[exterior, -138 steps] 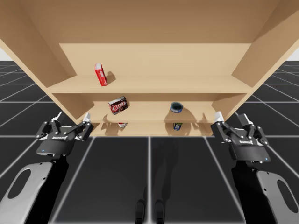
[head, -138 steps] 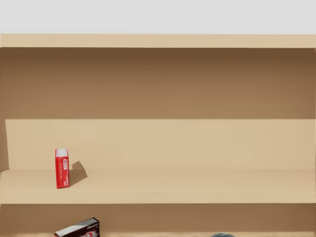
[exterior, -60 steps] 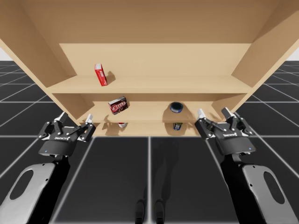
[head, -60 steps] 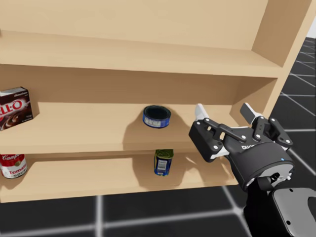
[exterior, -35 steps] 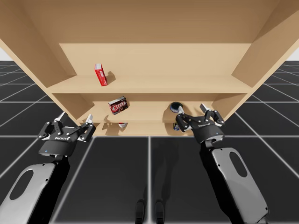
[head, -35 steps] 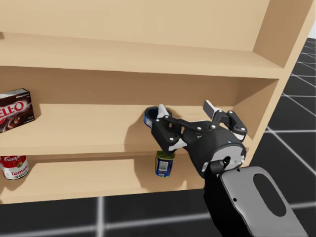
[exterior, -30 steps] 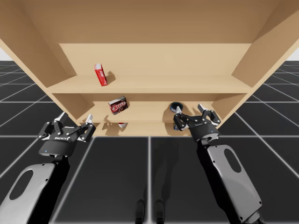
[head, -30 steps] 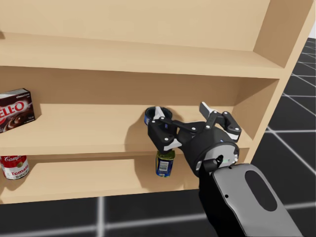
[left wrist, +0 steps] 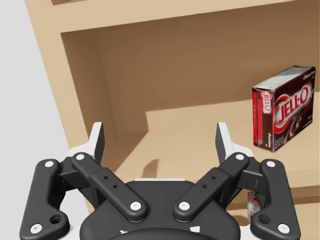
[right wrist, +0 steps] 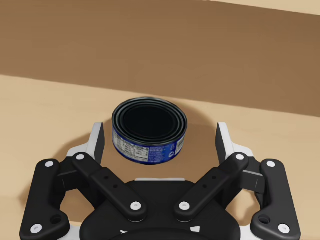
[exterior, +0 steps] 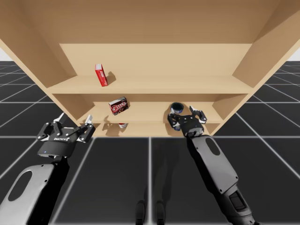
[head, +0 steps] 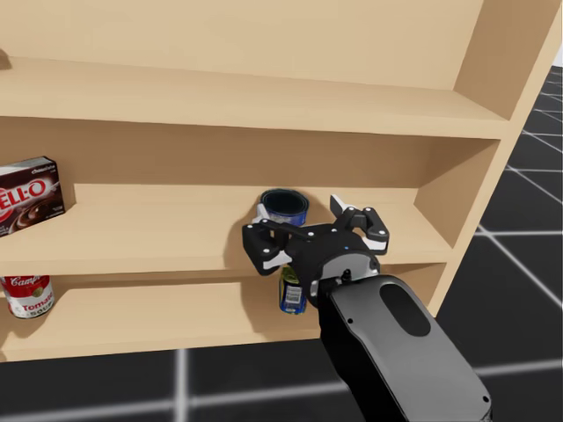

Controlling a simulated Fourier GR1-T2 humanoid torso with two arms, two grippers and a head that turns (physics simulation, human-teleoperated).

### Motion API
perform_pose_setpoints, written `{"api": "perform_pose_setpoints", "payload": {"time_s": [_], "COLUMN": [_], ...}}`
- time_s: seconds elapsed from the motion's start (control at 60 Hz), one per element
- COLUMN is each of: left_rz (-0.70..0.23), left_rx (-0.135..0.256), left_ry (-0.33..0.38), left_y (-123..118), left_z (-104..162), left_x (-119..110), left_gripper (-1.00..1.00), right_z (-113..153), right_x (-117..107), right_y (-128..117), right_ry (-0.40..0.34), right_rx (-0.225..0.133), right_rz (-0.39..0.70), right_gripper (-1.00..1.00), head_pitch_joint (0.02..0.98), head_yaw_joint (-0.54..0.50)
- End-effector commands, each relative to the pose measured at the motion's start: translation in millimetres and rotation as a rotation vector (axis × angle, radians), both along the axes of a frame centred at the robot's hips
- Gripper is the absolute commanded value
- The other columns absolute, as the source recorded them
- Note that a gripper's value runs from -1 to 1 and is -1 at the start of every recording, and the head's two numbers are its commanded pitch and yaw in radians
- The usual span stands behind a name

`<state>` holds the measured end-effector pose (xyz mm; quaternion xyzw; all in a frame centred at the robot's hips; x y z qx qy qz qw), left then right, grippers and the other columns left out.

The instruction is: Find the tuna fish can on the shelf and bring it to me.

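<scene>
Right now my right gripper is wide open and holding nothing. The tuna can, a low blue round one, stands upright on the middle shelf, between my fingers but touching neither.

Risks as I see them:
- The can is off-centre, nearer one finger than the other. If I close from here, the near finger probably hits first and shoves the can sideways across the board rather than clamping it.
- My fingertips reach only about level with the can's near half. Pinching on that curve could squirt it toward the back wall, so I need to go deeper first.
- The can is short, so if my fingers are too high they ride over the rim, and if too low they scrape the shelf.
- The knuckles sit close to the shelf's front edge, so a careless pull-out could catch it and jar my grip.
- A taller blue-and-green can stands on the shelf below, right under my wrist. Dropping my arm on retreat could knock it over.

My left gripper hangs wide open and empty near a dark box, well apart from all this, so there's no conflict there.
</scene>
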<state>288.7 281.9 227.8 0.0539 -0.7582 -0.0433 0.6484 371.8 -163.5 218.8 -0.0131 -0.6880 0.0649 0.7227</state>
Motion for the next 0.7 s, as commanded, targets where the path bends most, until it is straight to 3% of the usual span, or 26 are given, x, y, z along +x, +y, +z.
{"api": "perform_pose_setpoints", "payload": {"time_s": [0.017, 0.483, 0.633, 0.65, 0.667, 0.683, 0.7], "left_rz": [0.003, 0.004, 0.004, 0.004, 0.004, 0.004, 0.004], "left_rx": [-0.001, -0.002, -0.001, -0.001, 0.0, 0.0, 0.0], "left_ry": [-0.001, 0.0, 0.001, 0.001, 0.001, 0.001, 0.002], "left_y": [1.2, 2.4, 2.6, 2.5, 2.5, 2.4, 2.4], "left_z": [0.4, -0.3, -0.6, -0.7, -0.8, -0.8, -0.9], "left_x": [-0.2, 0.4, 0.6, 0.7, 0.7, 0.7, 0.6], "left_gripper": [-1.0, -1.0, -1.0, -1.0, -1.0, -1.0, -1.0], "right_z": [-7.6, -27.2, -35.1, -37.4, -38.2, -38.5, -39.4], "right_x": [15.0, 46.7, 45.8, 44.4, 44.0, 43.5, 42.5], "right_y": [2.8, 11.2, 10.0, 10.1, 9.8, 9.5, 8.8], "right_ry": [0.011, 0.045, 0.061, 0.061, 0.07, 0.078, 0.086], "right_rx": [-0.003, -0.02, -0.046, -0.044, -0.037, -0.032, -0.021], "right_rz": [-0.009, 0.005, 0.019, 0.004, 0.007, 0.01, 0.006], "right_gripper": [-1.0, -1.0, -0.96, -0.19, 0.18, 0.82, 0.98], "head_pitch_joint": [0.571, 0.573, 0.572, 0.572, 0.572, 0.572, 0.572], "head_yaw_joint": [-0.23, -0.22, -0.22, -0.22, -0.22, -0.22, -0.22]}}
